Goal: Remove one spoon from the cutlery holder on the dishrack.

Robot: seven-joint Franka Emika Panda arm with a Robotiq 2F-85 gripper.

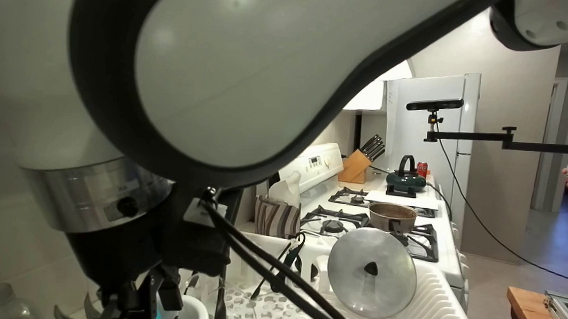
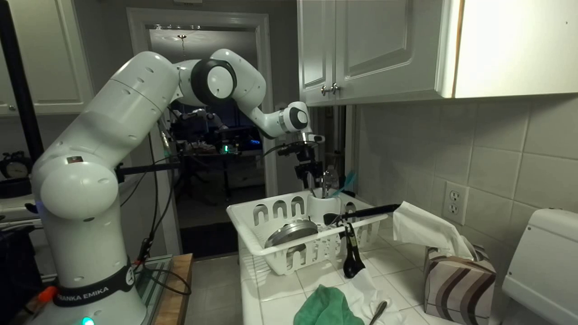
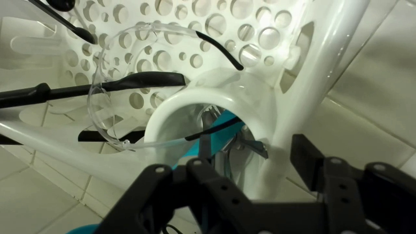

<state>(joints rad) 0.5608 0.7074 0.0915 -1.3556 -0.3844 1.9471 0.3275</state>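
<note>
Containing utensils point(image 3: 224, 139), the cutlery holder point(image 2: 321, 210) stands in the dishrack point(image 2: 283, 247); the end effector point(image 3: 253, 154) gapes.

Cutlery holder point(image 2: 322, 210) — white, round-mouthed, upright, partly filled — in corner of white, perforated-floored dishrack point(image 3: 334, 42).

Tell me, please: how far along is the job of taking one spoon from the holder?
The approach looks done: the gripper is above the holder in the rack. Nothing is in hand: the jaws stand open, with no piece visibly clamped. Left to do: grip a spoon and lift it out; cutlery is in the holder, though I cannot tell which piece is a spoon.
</note>
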